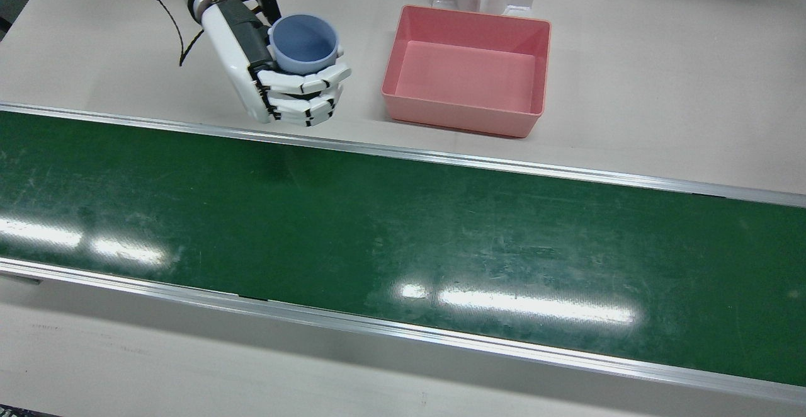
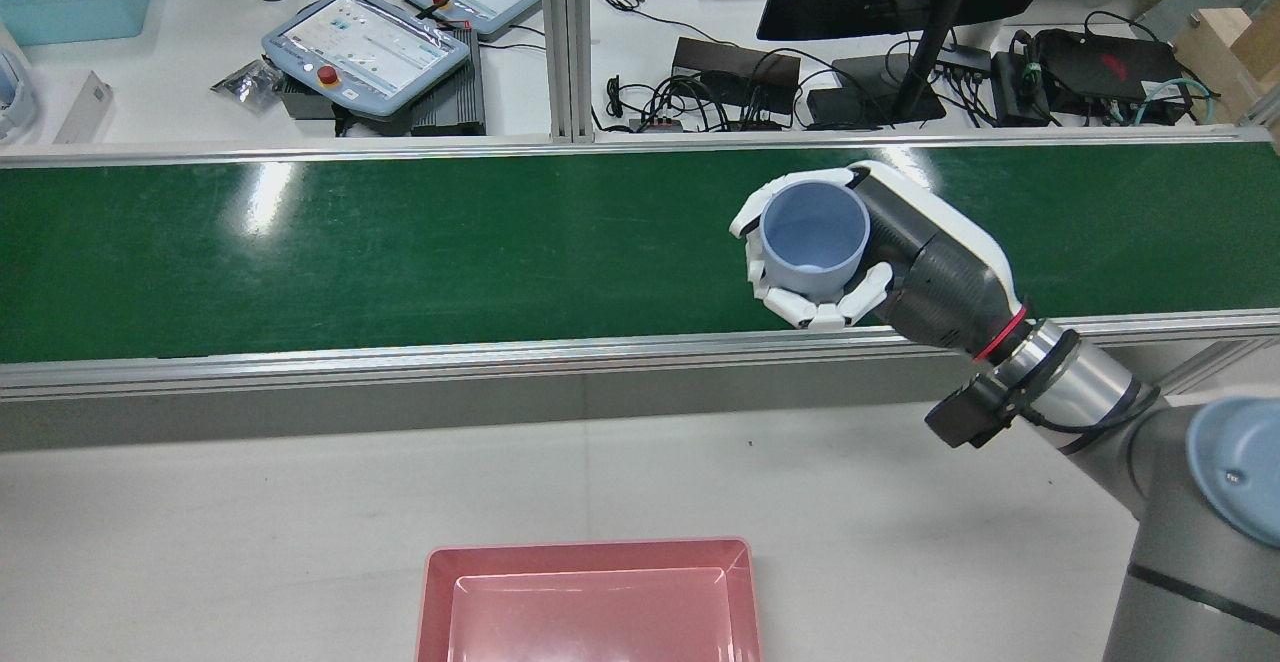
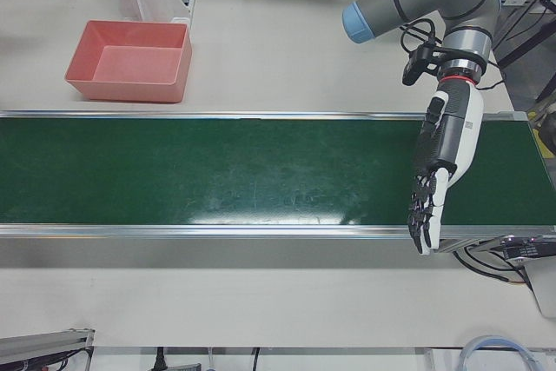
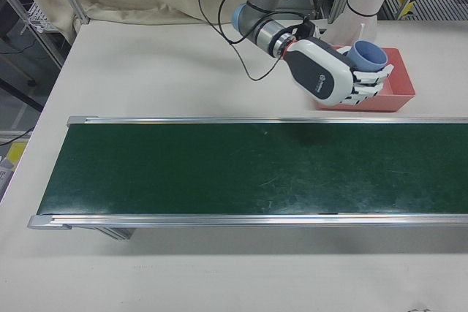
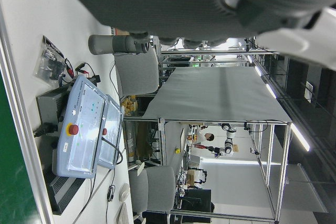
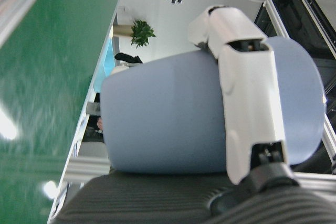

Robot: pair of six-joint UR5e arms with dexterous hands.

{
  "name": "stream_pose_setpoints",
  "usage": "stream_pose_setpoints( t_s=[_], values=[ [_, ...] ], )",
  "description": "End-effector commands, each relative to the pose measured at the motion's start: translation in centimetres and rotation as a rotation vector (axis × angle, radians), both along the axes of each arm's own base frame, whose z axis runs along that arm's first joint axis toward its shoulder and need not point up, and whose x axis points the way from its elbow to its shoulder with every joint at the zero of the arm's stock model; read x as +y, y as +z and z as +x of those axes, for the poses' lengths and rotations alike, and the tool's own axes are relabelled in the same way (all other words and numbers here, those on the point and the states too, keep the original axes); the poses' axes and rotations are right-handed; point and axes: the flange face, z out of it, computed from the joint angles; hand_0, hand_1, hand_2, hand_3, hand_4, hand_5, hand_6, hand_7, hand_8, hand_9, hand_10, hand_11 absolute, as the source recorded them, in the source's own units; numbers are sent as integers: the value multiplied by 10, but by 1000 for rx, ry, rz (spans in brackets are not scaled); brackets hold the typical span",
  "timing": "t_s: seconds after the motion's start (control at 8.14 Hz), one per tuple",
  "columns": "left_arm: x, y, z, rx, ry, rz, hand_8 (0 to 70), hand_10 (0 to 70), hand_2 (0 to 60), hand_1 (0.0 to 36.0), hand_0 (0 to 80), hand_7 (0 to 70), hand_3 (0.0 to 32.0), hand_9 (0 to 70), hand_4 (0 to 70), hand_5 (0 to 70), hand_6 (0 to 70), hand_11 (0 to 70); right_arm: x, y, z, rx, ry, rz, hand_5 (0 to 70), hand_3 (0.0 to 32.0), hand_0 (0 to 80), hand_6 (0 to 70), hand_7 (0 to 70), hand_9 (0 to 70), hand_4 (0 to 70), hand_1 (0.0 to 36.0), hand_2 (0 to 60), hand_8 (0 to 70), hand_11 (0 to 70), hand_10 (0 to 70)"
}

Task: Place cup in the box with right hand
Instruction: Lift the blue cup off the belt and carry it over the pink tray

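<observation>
The right hand (image 1: 286,80) hugs the blue cup (image 1: 305,41) up high; next, carry it over the pink box (image 1: 467,70).

The right hand (image 1: 277,70) is raised with fingers (image 1: 305,92) curled closed; the left hand (image 3: 434,184) is held out nearly level, fingers extended.

Teach pendants (image 5: 86,129) on white desk (image 5: 31,35); grey chairs (image 5: 136,72) behind.
</observation>
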Motion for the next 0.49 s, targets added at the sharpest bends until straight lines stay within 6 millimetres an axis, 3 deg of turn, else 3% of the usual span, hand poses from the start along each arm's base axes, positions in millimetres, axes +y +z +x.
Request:
stream_pose_setpoints(
  t_s=[0.0, 0.25, 0.37],
  values=[
    [0, 0, 0, 0, 1, 2, 0, 0, 0, 0, 0, 0, 0, 0, 0, 0, 0, 0, 112, -33, -101, 22, -161, 66, 257, 0, 800, 473, 700, 700, 251, 360, 600, 700, 684, 463],
    [0, 0, 0, 0, 1, 2, 0, 0, 0, 0, 0, 0, 0, 0, 0, 0, 0, 0, 168, -21, -149, 85, -215, 56, 239, 0, 779, 459, 700, 700, 202, 360, 600, 700, 661, 449],
    [0, 0, 0, 0, -1, 2, 0, 0, 0, 0, 0, 0, 0, 0, 0, 0, 0, 0, 184, -13, -172, 97, -250, 50, 223, 0, 659, 435, 700, 700, 163, 360, 600, 700, 626, 426]
  ],
)
